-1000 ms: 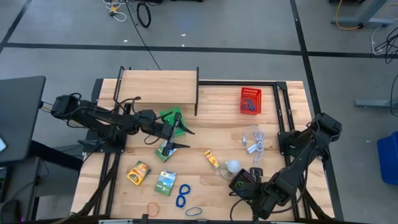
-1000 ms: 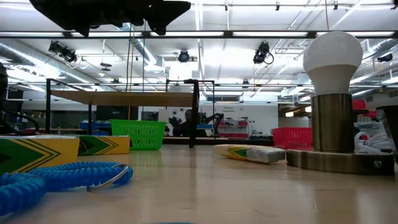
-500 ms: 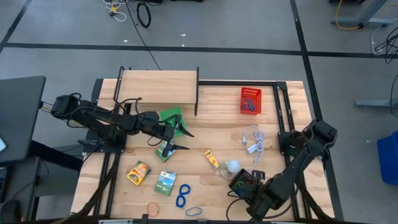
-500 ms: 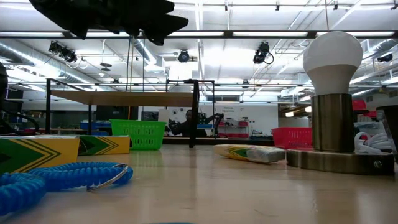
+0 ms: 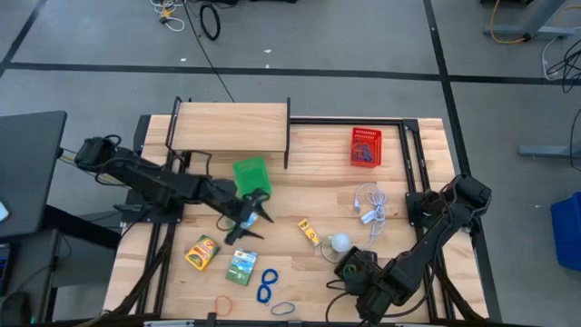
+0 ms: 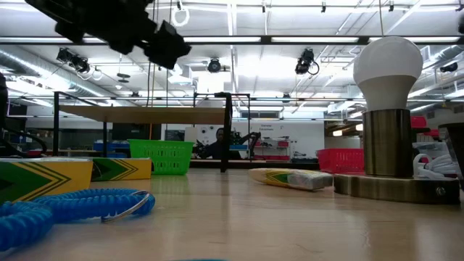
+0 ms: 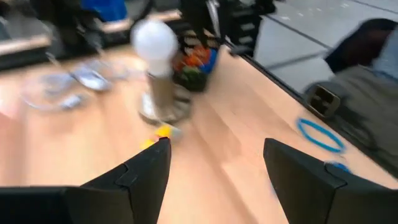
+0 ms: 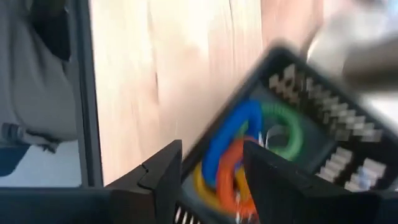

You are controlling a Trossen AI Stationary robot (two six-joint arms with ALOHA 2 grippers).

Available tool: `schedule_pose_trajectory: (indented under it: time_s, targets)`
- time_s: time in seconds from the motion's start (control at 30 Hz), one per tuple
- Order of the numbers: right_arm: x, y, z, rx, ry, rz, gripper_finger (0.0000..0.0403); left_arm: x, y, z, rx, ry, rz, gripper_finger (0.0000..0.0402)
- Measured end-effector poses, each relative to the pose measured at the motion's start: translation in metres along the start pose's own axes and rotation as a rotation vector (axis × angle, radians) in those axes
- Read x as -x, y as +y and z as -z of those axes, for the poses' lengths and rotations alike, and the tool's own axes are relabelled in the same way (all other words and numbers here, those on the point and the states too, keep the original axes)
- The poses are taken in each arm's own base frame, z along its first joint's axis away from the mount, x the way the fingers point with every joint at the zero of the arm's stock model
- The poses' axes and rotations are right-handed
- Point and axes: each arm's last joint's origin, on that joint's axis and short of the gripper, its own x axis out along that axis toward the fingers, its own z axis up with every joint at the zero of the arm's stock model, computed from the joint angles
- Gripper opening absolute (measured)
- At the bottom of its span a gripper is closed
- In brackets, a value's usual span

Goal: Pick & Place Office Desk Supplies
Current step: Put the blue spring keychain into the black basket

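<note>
table [image 5: 408, 154] wooden, shelf at back-left corner | left gripper [image 5: 251, 221] mid-table, fingers apart, empty | right gripper [image 8: 208, 171] near front edge over black basket [image 5: 355, 265], fingers apart, empty | packets [image 5: 202, 252] front-left | coiled loops [image 8: 242, 146] in black basket, others [image 5: 266, 285] at front edge

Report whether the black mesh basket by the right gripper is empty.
Not empty. The right wrist view shows blue, orange and green coil loops lying inside the black mesh basket.
</note>
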Motion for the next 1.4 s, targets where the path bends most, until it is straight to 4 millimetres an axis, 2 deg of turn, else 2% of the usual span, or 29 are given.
schedule_pose_trajectory:
  time_s: [0.3,0.5,0.67,0.87,1.0,1.17,1.4]
  targets:
    - [0.0,0.001,-0.027,0.238,-0.25,0.022,0.0176,-0.011,-0.03,0.009,0.175,0.088,0.096,0.0249]
    - [-0.002,-0.006,-0.036,0.307,-0.28,0.067,0.0176,-0.034,-0.047,0.024,0.256,0.201,0.099,0.0235]
    - [0.0,-0.012,-0.041,0.384,-0.349,0.206,0.0176,-0.058,-0.053,0.019,0.237,0.32,0.07,0.0231]
    - [0.023,-0.008,-0.059,0.441,-0.519,0.433,0.0176,-0.086,-0.052,0.011,0.231,0.503,0.026,0.0231]
    - [0.038,-0.004,-0.069,0.47,-0.572,0.5,0.0176,-0.103,-0.054,0.009,0.239,0.599,0.061,0.0231]
    - [0.042,-0.004,-0.068,0.505,-0.577,0.56,0.0176,-0.117,-0.062,0.016,0.216,0.713,0.078,0.0231]
    - [0.043,-0.002,-0.062,0.506,-0.58,0.599,0.0176,-0.136,-0.066,0.022,0.207,0.731,0.055,0.0231]
